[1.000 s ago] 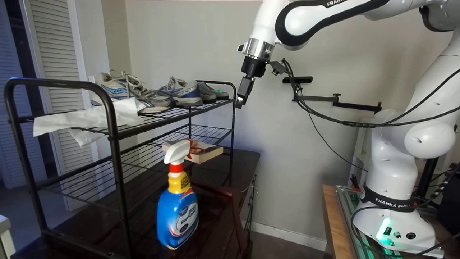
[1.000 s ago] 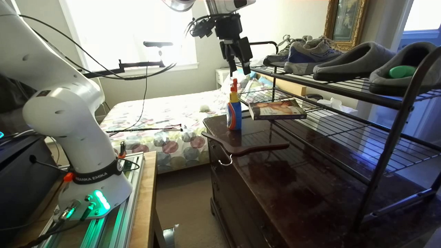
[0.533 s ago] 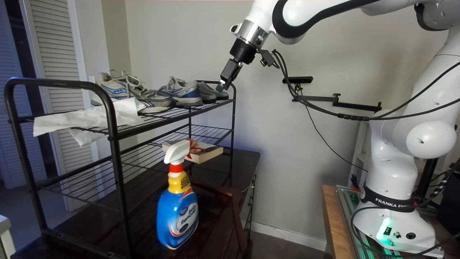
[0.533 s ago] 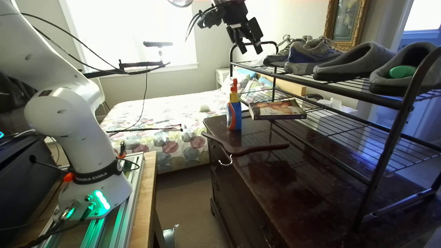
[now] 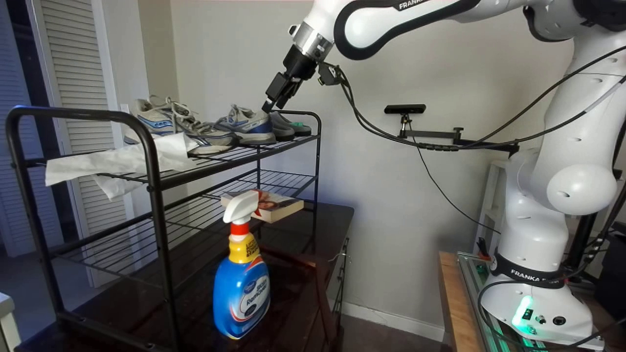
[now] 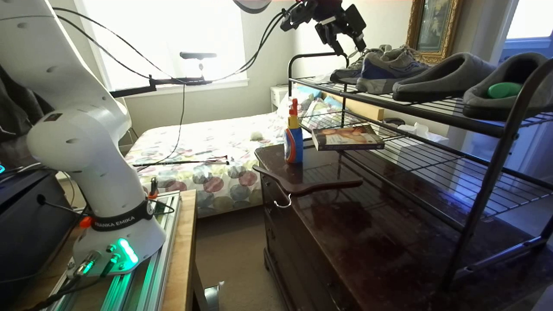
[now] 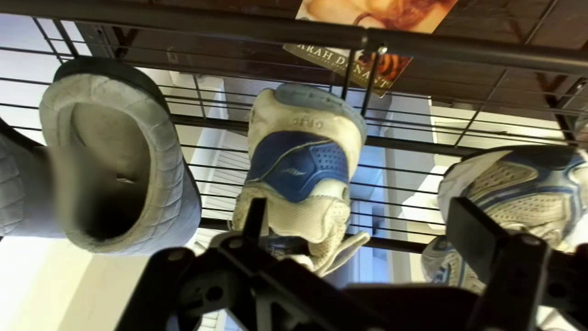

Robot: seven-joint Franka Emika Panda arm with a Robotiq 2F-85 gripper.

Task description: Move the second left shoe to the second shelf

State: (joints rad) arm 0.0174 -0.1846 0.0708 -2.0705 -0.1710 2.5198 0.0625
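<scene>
The second left shoe appears to be the light grey and white sneaker with a blue heel patch, on the rack's top tier in both exterior views [image 5: 252,122] [image 6: 386,73]. In the wrist view its heel [image 7: 298,161] faces me. My gripper [image 5: 274,105] is open and empty, tilted, just above that sneaker's heel; an exterior view also shows it [image 6: 350,48]. In the wrist view the fingers [image 7: 358,207] are wide apart, one overlapping this sneaker, the other a neighbouring pale sneaker [image 7: 523,184]. Contact cannot be told. The second shelf [image 5: 293,182] is the wire tier below [image 6: 458,157].
A book [image 6: 348,138] lies on the second shelf. Grey slippers [image 6: 445,77] sit to one side of the sneaker, one holding a green object [image 6: 504,90]. White paper [image 5: 122,159] drapes the top tier. A spray bottle [image 5: 242,288] and a hanger [image 6: 311,185] are on the dresser.
My gripper has risen and moved from beyond the rack's end to above the top-tier sneakers, tilting more. It stays open. The shoes have not moved.
</scene>
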